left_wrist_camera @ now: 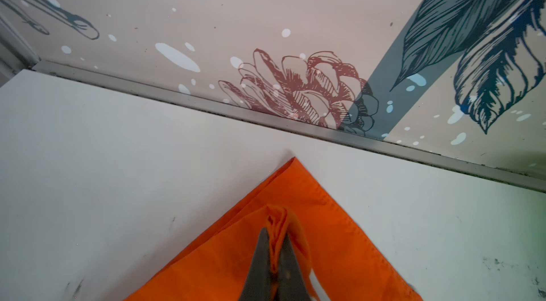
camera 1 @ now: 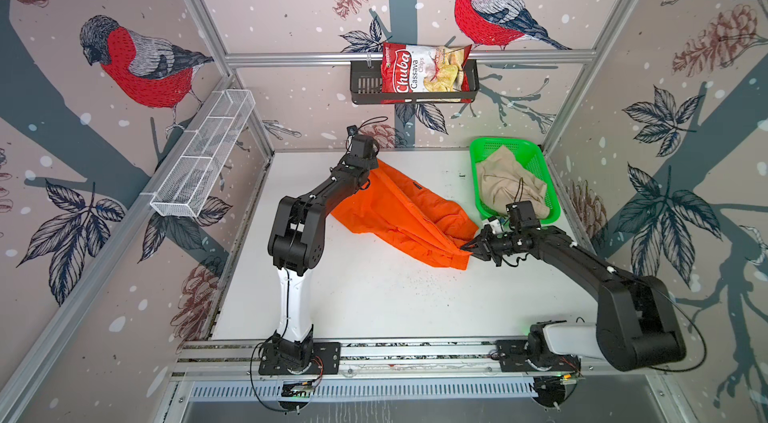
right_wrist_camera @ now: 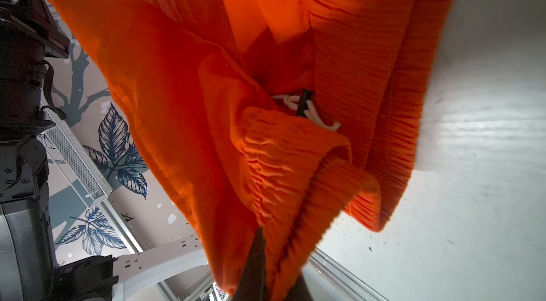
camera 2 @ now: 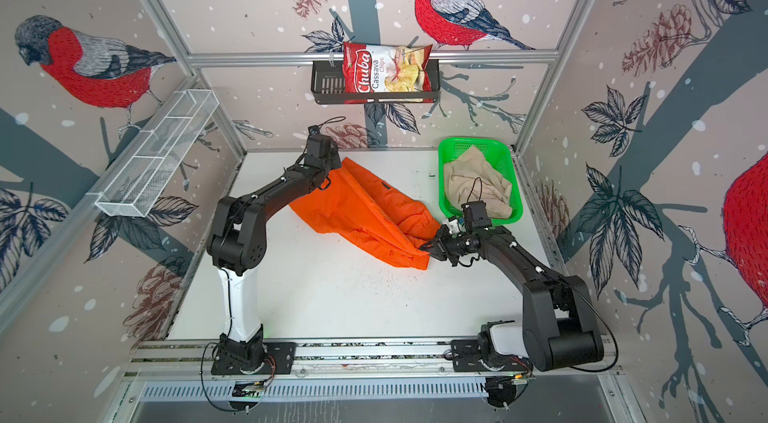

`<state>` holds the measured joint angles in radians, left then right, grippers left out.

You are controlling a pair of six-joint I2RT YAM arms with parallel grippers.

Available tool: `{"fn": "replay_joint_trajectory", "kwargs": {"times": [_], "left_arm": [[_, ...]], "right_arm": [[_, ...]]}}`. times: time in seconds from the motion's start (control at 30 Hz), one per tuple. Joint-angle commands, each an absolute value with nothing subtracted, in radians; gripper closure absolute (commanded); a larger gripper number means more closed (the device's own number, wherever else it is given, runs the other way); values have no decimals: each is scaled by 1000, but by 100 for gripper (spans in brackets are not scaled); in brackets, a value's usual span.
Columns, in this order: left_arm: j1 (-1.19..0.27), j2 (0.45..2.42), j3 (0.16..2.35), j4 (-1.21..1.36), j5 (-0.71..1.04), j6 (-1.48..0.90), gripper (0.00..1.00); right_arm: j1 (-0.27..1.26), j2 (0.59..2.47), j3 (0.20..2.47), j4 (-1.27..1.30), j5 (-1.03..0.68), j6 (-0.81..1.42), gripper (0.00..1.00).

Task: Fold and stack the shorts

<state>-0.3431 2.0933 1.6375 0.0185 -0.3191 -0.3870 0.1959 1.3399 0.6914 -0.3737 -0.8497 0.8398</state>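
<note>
- The white tabletop [camera 1: 374, 296] carries everything. Clock directions here are read in the top views, with 12 o'clock at the back wall.
- The bright orange cloth shorts [camera 1: 399, 213] lie across the table's middle. Their long axis runs from about 11 o'clock down to about 4 o'clock, and they are strung between the two arms.
- The green plastic mesh basket [camera 1: 476, 180] sits in the 1 o'clock corner, just beside the orange pair's waistband end.
- The beige crumpled cloth shorts [camera 1: 505, 182] lie bunched inside that basket, unfolded. They are much nearer the right arm than the left.
- The right gripper [camera 1: 467, 247] is at the 4 o'clock end. Its jaws are pressed together on the gathered elastic waistband, which hangs in folds in front of its wrist camera.
- The left gripper [left_wrist_camera: 276, 236] is at the 11 o'clock end. Its jaws pinch a small raised bunch of orange cloth, while the hemmed corner beyond it rests flat on the table.
- A white drawstring [right_wrist_camera: 307, 110] with a dark toggle shows inside the waistband opening.
- Judgement: each gripper holds one end of the long axis, so the fold probably depends on bringing those ends together or laying the span flat. Nothing is stacked yet.
</note>
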Motion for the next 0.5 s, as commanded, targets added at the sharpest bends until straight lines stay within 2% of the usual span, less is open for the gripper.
{"fn": "replay_joint_trajectory", "kwargs": {"times": [0.0,0.37,0.47], "left_arm": [[-347,2133,1674,71,-340,-371,100],[-351,2295,1774,17,-339,-399,99],[-351,2333,1810,-1,-323,-403,84]], "right_arm": [[189,1344,685,-347,-833,860,96],[164,1292,633,-201,-753,991,83],[164,1277,624,-153,-712,1033,76]]}}
